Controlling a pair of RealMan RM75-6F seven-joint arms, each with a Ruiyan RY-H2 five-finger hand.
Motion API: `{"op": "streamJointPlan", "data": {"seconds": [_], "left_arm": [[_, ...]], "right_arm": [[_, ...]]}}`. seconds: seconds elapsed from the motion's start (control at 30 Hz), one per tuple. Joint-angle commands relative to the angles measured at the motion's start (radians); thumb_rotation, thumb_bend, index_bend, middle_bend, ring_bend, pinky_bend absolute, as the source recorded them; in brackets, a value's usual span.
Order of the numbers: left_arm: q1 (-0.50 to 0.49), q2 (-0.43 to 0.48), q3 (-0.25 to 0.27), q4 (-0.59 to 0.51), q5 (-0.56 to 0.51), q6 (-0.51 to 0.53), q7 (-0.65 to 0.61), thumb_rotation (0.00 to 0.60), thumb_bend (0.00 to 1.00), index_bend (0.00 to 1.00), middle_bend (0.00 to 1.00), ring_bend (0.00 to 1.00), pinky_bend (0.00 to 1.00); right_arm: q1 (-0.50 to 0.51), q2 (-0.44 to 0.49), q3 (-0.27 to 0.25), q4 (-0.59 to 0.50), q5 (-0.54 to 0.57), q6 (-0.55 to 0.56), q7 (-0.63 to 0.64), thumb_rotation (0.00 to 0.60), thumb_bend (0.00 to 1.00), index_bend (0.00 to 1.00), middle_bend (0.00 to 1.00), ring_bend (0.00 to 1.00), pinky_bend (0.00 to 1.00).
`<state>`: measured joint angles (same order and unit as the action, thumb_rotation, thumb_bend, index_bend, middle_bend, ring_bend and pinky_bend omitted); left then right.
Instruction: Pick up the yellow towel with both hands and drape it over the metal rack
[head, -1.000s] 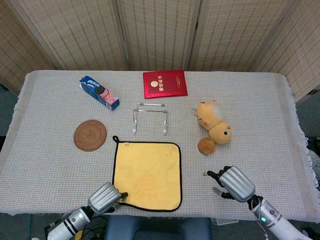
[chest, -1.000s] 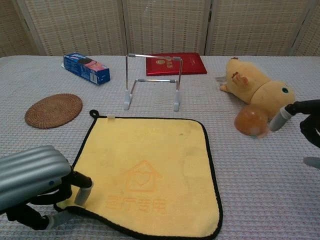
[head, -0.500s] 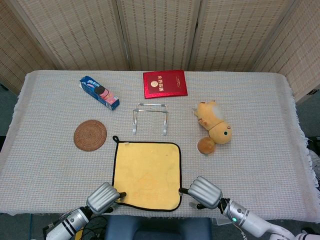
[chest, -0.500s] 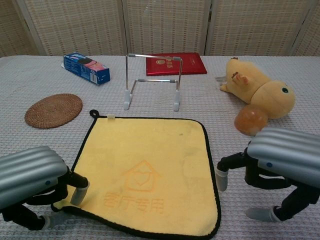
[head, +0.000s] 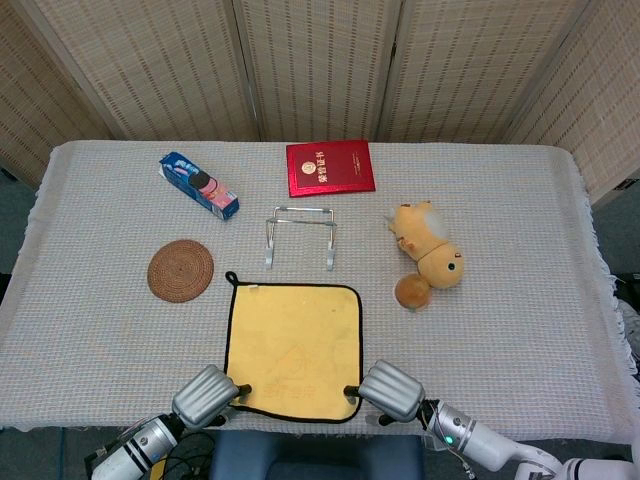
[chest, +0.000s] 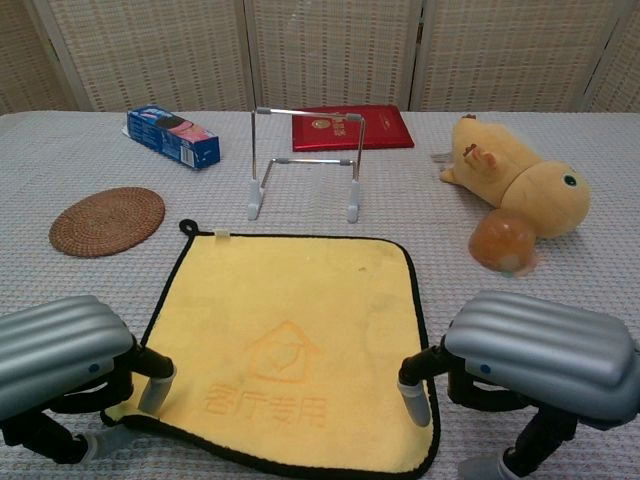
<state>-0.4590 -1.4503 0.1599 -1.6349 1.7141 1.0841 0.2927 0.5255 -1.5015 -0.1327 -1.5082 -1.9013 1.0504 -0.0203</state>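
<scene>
Left hand (chest: 60, 355) fingers (chest: 155, 388) are pressing on the near-left corner of the black-edged yellow square towel (chest: 290, 345); right hand (chest: 540, 355) fingers (chest: 412, 400) press the near-right corner. Can't tell if either actually grips. The towel lies flat on the desk (head: 520, 290), loop corner toward the metal wire rack (chest: 305, 165), house logo showing.

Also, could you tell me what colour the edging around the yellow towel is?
Black, running all around the yellow towel, with a small black loop at one corner; the chest view shows it best.
</scene>
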Motion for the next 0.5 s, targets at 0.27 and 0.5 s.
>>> {"op": "streamJointPlan", "data": {"seconds": [0.27, 0.5], "left_arm": [[-0.004, -0.002, -0.003, -0.004, -0.008, -0.013, 0.007, 0.600, 0.47, 0.62, 1.00, 0.92, 1.00], [-0.007, -0.003, -0.003, -0.002, -0.015, -0.023, 0.013, 0.600, 0.47, 0.62, 1.00, 0.92, 1.00]], "right_arm": [[0.013, -0.055, -0.005, 0.049, 0.014, 0.010, -0.001, 0.600, 0.16, 0.50, 1.00, 1.00, 1.00], [0.033, -0.077, -0.003, 0.056, 0.034, -0.012, -0.015, 0.600, 0.19, 0.50, 1.00, 1.00, 1.00]]}}
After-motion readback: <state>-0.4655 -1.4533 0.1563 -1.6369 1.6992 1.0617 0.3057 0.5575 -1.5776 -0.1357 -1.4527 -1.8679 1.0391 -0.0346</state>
